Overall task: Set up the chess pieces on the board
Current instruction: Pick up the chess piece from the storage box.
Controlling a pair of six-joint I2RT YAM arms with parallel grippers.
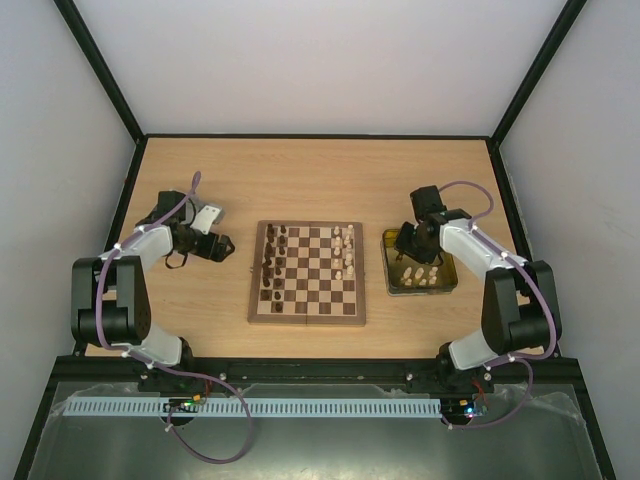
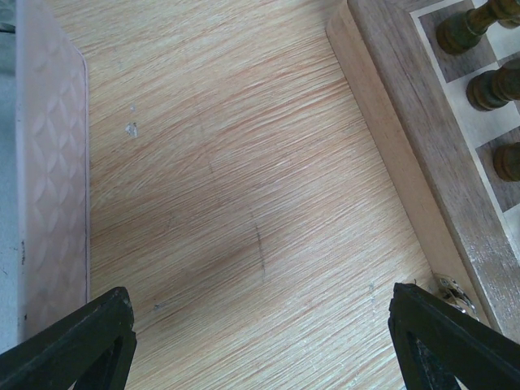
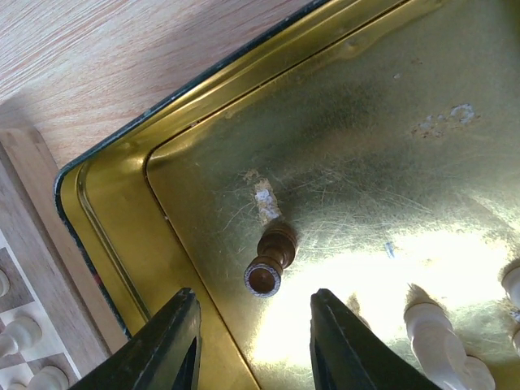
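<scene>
Nearest me, the square wooden chessboard [image 1: 310, 290] with dark brown and light tan squares lies between the two arms. Dark brown turned wooden pieces [image 1: 272, 265] are ranked along its left side and cream ones [image 1: 343, 250] along its right. Just right of it, the shiny gold square tin tray [image 1: 445, 288] holds a few spare cream pieces [image 1: 425, 277] at its near side. Further back, the right gripper [image 3: 253, 302] hangs low inside the tray, jaws part-spread and pinching nothing. It is lined up on a lone dark brown piece [image 3: 272, 258] standing upright just ahead of the tips, I reckon to pick it up. The left gripper [image 2: 260, 325] hovers spread wide over the pale wooden tabletop [image 2: 227, 203] beside the board, probably to keep clear. There is no writing I can read anywhere
</scene>
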